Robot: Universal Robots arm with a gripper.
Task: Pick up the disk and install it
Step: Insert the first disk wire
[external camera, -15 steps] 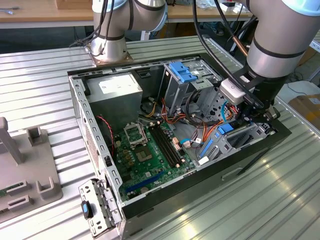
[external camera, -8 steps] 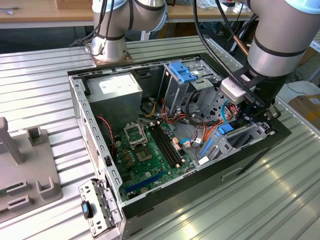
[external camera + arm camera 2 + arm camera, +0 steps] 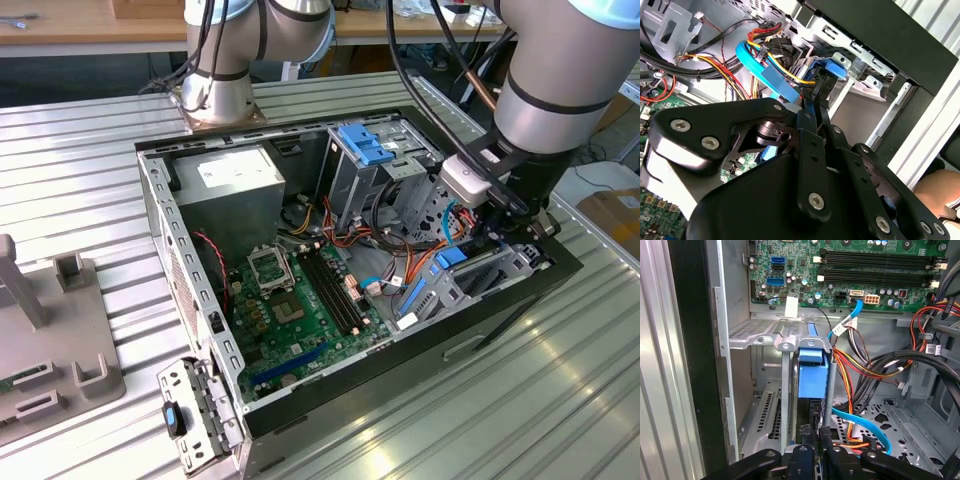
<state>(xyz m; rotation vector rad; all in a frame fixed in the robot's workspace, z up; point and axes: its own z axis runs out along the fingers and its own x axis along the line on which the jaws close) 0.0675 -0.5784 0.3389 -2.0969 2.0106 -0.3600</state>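
Over at the case's [image 3: 160, 200] corner on the exterior view's right, the gripper [image 3: 480, 240] is down in the drive cage [image 3: 765, 332]. Both wrist views show it clenched on the disk's [image 3: 812, 375] dark end. The disk stands on edge in a cage slot, between the metal rails, with its blue carrier showing. Orange and blue cables [image 3: 860, 365] run just beside it. The motherboard [image 3: 300, 300] lies beyond the cage, and the case sits open on the ribbed bench [image 3: 80, 170].

case [image 3: 160, 230]: open, lying on ribbed table [image 3: 80, 170]
motherboard [image 3: 300, 300]: green, on case floor
PSU [image 3: 235, 185]: case corner
grey fixture [image 3: 50, 340]: exterior view's left
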